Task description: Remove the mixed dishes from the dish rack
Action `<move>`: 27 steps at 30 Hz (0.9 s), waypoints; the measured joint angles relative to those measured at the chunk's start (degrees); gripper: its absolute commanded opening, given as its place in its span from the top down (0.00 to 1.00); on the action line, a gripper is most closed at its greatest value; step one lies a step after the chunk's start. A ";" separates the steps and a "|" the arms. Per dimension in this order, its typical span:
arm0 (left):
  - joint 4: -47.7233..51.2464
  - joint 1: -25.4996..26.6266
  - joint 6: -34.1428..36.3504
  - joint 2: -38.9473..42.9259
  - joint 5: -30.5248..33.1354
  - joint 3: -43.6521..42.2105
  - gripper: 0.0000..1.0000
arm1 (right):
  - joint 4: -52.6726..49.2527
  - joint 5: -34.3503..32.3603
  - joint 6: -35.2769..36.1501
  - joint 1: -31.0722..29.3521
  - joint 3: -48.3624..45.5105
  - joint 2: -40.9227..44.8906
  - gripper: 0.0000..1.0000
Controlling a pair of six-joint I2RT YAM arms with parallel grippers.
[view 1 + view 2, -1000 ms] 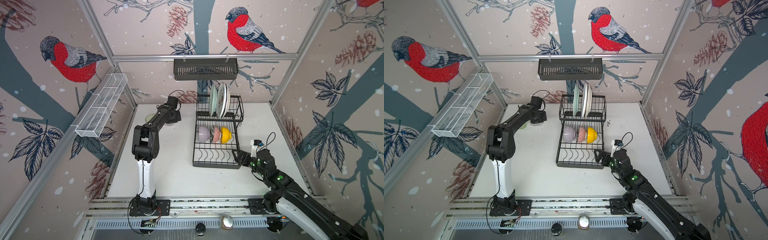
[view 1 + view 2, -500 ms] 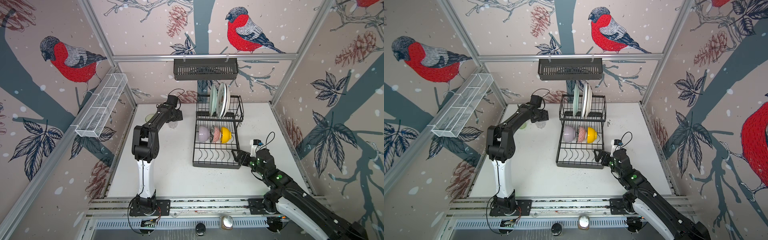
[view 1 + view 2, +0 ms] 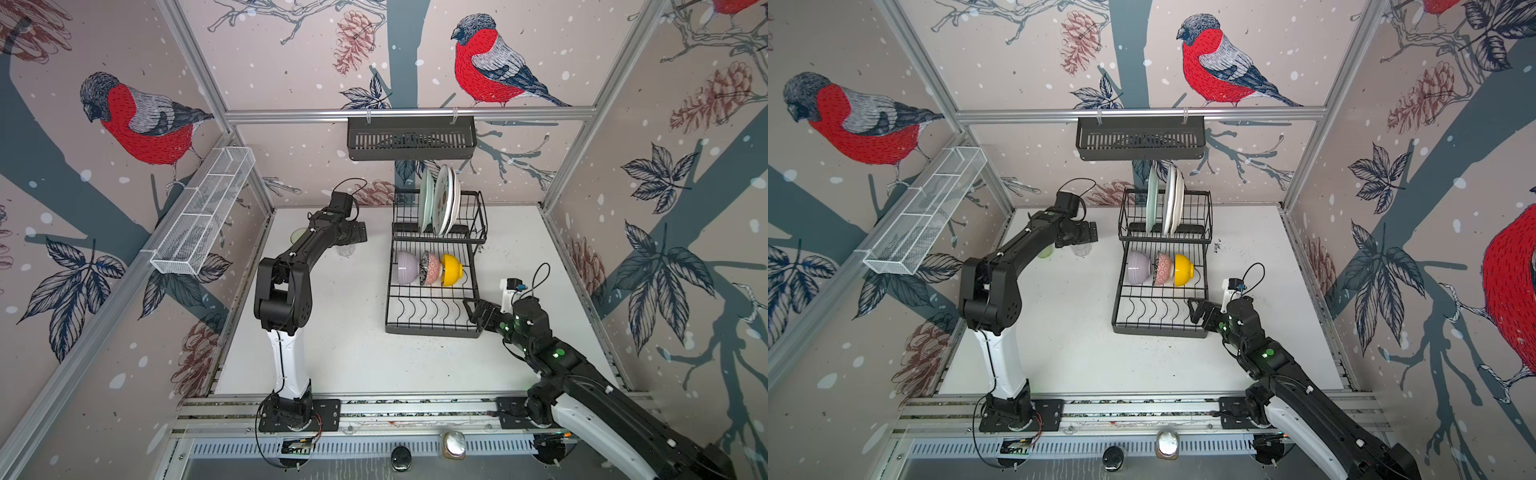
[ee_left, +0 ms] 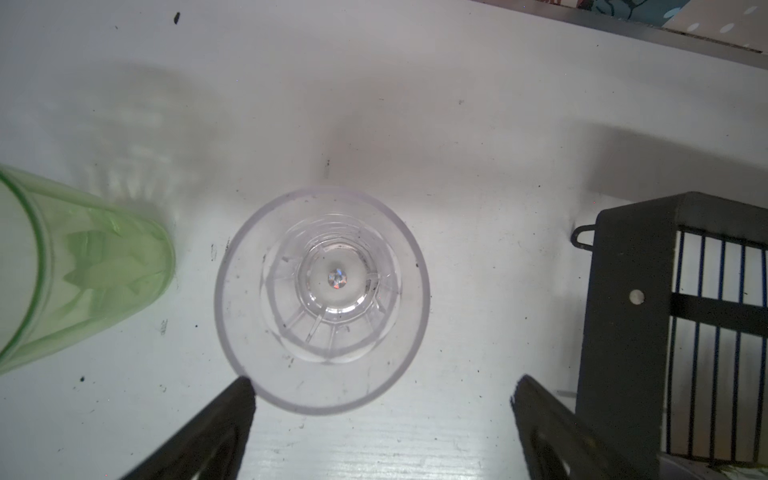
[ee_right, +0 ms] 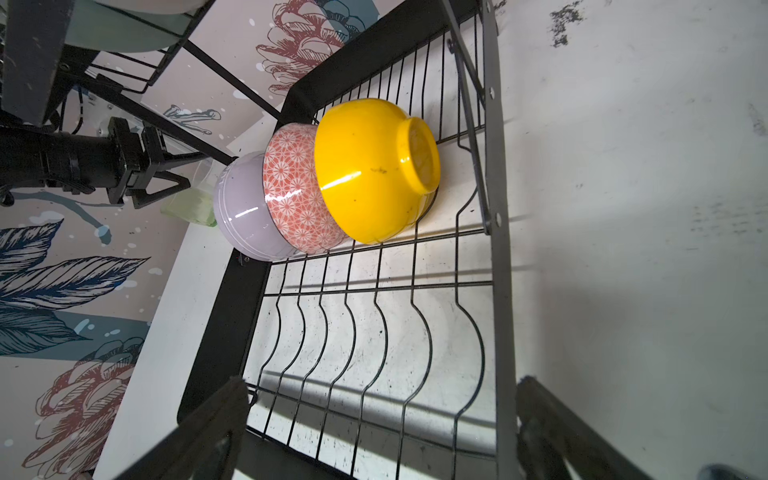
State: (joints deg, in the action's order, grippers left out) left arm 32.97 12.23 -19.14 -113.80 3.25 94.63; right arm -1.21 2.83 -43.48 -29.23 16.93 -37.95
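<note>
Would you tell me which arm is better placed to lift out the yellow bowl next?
Right, probably: the right gripper is open at the front corner of the dish rack, facing the yellow bowl. The left gripper is open over the clear glass, off to the rack's other side.

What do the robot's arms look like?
The left arm and right arm are chunky black, each with a white part near its base. Black cables loop at the wrists. Green lights dot the right one. Left claw and right claw each have two dark fingers.
</note>
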 measured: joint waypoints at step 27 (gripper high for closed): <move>-26.38 7.50 -6.36 39.30 1.18 -44.50 0.03 | -0.17 3.13 3.06 0.02 9.40 -12.48 0.00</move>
State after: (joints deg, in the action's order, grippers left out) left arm 6.59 19.73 -25.50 -74.50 4.43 50.13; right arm -1.39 5.96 -40.42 -29.21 26.33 -50.43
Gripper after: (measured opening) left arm 0.970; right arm 0.994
